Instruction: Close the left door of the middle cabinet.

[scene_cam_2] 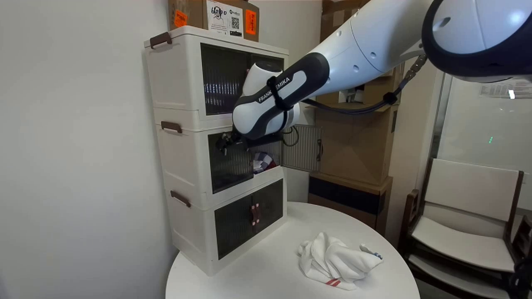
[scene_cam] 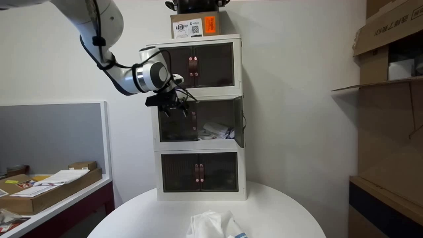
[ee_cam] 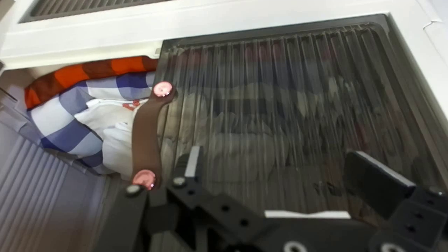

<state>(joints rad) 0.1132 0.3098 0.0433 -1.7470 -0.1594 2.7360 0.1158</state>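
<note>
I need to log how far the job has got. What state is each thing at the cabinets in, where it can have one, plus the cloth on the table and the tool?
Middle left door, looks shut
Middle right door, wide open
Upper doors, both shut
Lower doors, both shut
Tool, open, empty
Loose white cloth, crumpled
Stowed cloths, bundled, partly hidden
Box up top, cannot tell, its top is out of sight

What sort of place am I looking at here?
Probably an office or lab workroom, though I can't be certain: there's a flat grey white-framed partition panel, large stacked brown cardboard boxes, and a white-and-black jointed robot arm.
</note>
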